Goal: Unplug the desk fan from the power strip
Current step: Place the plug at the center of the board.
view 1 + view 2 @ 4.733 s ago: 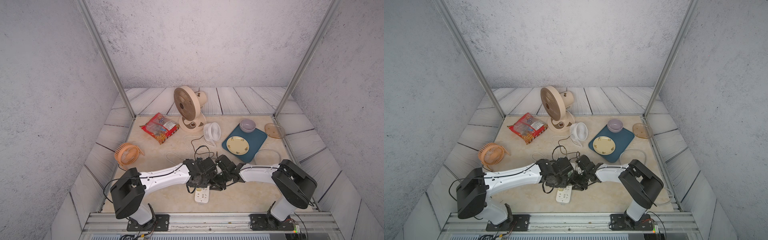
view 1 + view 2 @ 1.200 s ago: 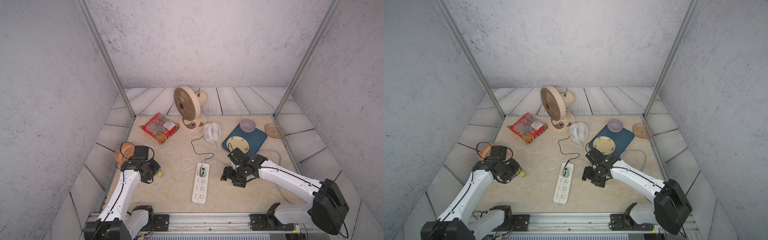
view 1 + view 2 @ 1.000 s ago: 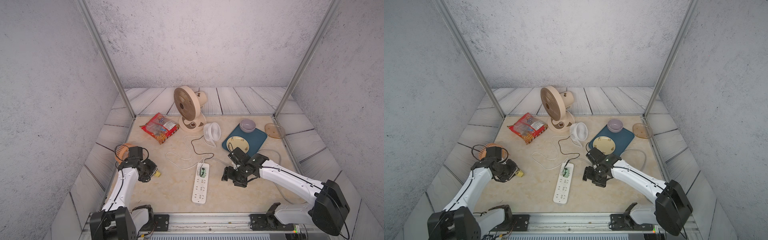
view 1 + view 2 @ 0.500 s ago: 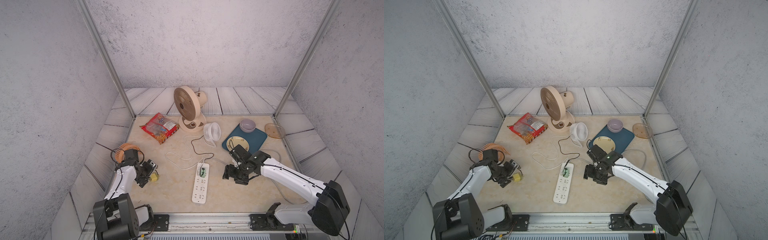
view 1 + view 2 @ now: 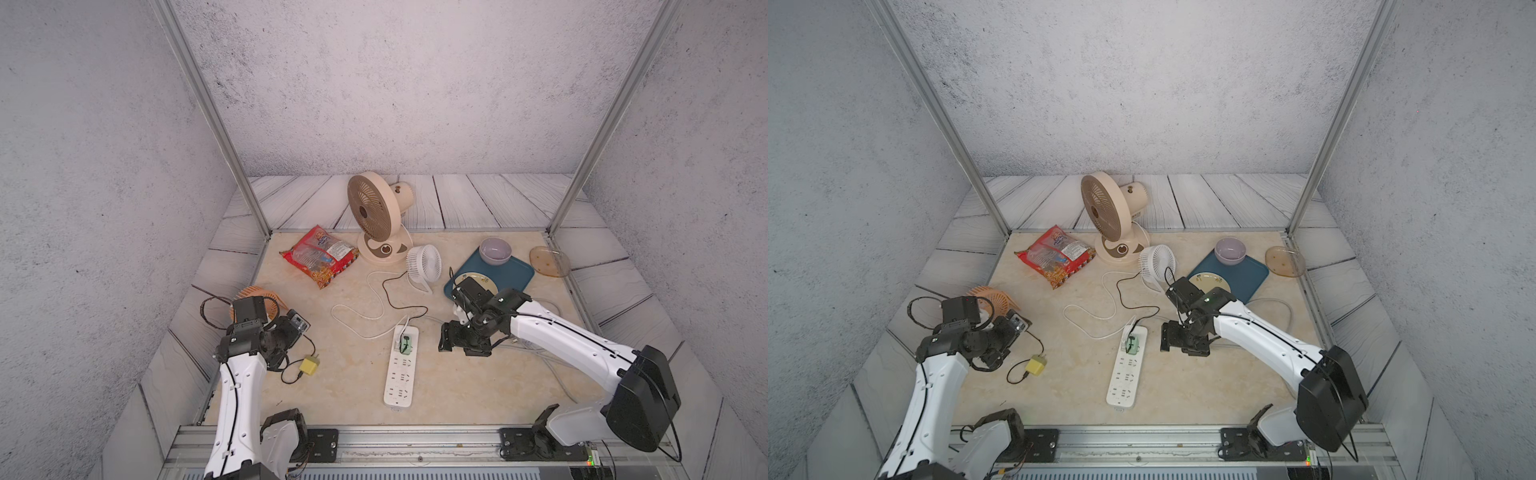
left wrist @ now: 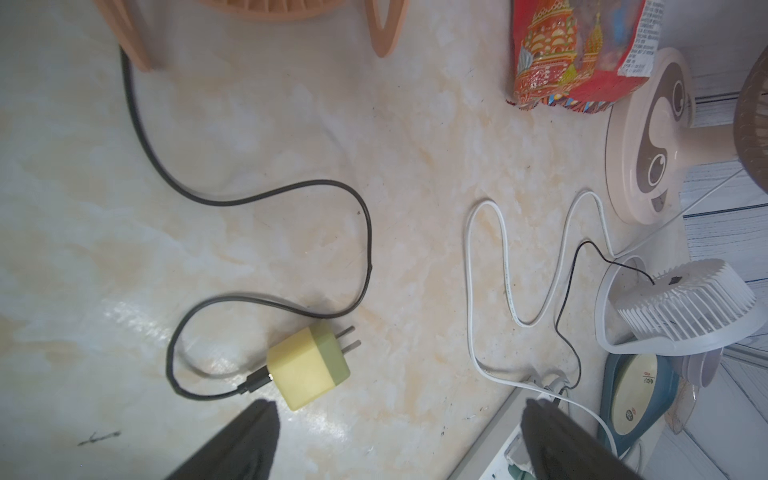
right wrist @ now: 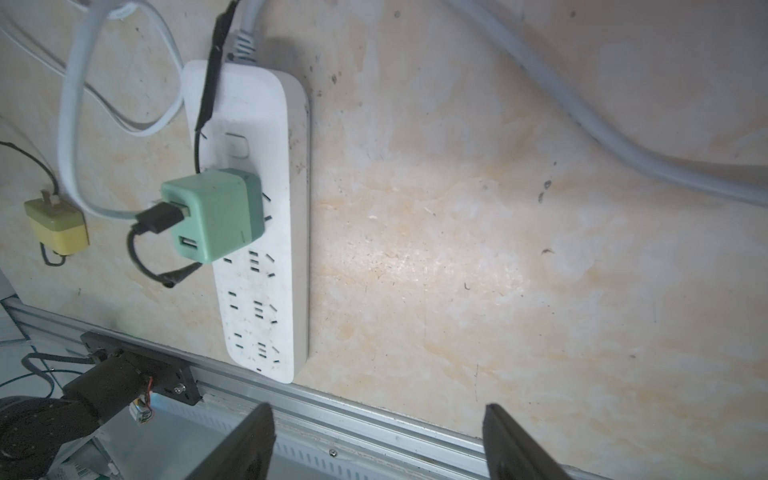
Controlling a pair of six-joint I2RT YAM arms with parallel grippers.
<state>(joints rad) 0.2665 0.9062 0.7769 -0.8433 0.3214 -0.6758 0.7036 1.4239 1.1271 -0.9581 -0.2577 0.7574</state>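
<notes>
The power strip (image 5: 401,374) (image 5: 1125,374) (image 7: 266,299) lies lengthwise near the table's front middle. A green adapter (image 5: 405,345) (image 7: 216,216) with a black cable sits plugged in near its far end. The desk fan, a small orange one (image 5: 259,295) (image 6: 270,8), lies at the left edge. Its black cord ends in a yellow plug (image 5: 309,365) (image 5: 1035,366) (image 6: 307,370) lying loose on the table, prongs bare. My left gripper (image 5: 297,332) (image 6: 397,415) is open just behind that plug, touching nothing. My right gripper (image 5: 461,347) (image 7: 379,409) stands open and empty, right of the strip.
A large beige fan (image 5: 372,212) and a small white fan (image 5: 424,262) stand at the back, their cords looping toward the strip. A red snack bag (image 5: 320,255) lies back left. A blue tray (image 5: 515,274) with plate and bowl sits back right, beside an amber dish (image 5: 548,259).
My left gripper has opened and let go of the yellow plug, which now rests on the table. The left arm moved up and to the left. The right gripper opened slightly wider.
</notes>
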